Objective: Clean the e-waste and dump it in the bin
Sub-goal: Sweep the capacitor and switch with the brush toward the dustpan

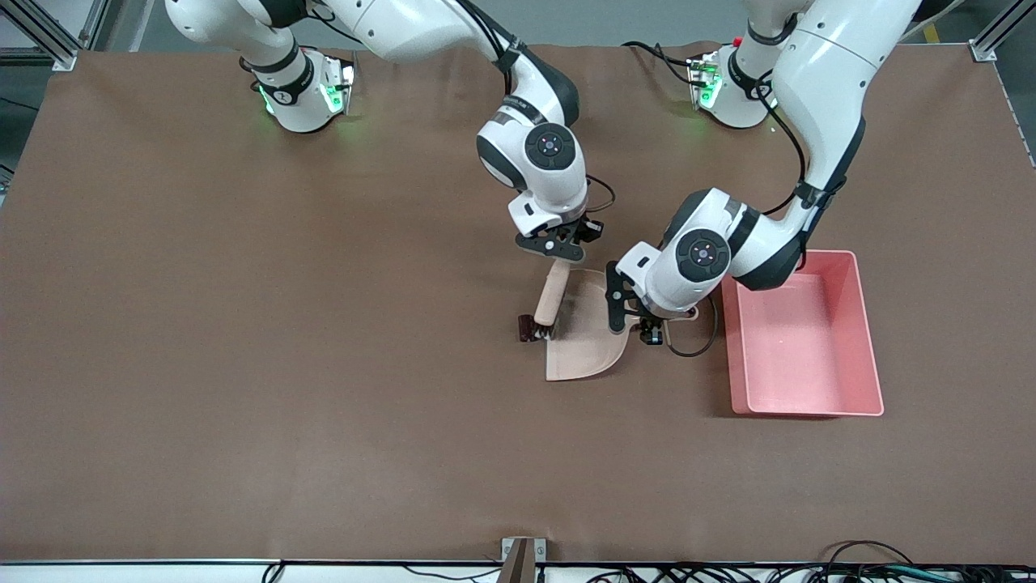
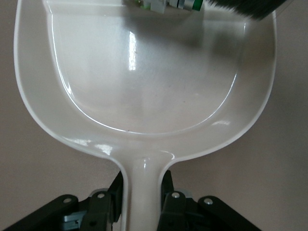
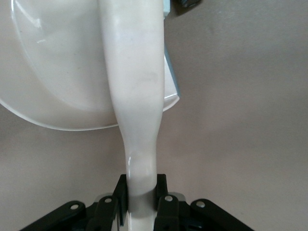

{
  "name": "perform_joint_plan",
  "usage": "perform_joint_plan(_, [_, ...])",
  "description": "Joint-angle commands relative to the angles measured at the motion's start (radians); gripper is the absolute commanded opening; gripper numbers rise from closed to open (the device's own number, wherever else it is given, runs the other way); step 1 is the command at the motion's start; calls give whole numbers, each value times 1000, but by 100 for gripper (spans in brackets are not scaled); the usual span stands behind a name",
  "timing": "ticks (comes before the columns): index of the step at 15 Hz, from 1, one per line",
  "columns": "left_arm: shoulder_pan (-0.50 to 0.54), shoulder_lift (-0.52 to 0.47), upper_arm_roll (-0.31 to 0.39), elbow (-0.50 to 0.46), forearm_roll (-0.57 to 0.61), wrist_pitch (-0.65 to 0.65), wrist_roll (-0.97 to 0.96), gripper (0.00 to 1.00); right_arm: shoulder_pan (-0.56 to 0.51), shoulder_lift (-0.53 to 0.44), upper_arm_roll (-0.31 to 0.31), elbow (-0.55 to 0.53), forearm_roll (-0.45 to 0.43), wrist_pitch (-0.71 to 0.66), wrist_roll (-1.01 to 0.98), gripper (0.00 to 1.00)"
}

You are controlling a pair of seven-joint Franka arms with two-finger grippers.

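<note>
My left gripper (image 1: 636, 319) is shut on the handle of the beige dustpan (image 1: 587, 350), which lies flat on the table; in the left wrist view the jaws (image 2: 143, 186) clamp the handle. My right gripper (image 1: 558, 249) is shut on a beige brush handle (image 1: 551, 293), also seen in the right wrist view (image 3: 134, 86). The brush's dark bristles (image 1: 530, 329) rest at the pan's open edge. The white-grey component with green marks (image 2: 166, 4) lies at the pan's mouth beside the bristles (image 2: 245, 7). I cannot make out the dark block. The pink bin (image 1: 809, 405) stands beside the left gripper.
The bin stands toward the left arm's end of the table, close to the dustpan's handle. Brown cloth covers the table. Cables lie along the table edge nearest the front camera.
</note>
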Motion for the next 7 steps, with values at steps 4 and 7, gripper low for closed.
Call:
perform_joint_plan(4, [-14,15,1,32,23,-28,-19,0,-113,-20,10,6,8,-191,-270,0])
perform_joint_plan(7, [-12,15,1,32,23,-28,-19,0,-141,-19,5,4,5,-205,-397,0])
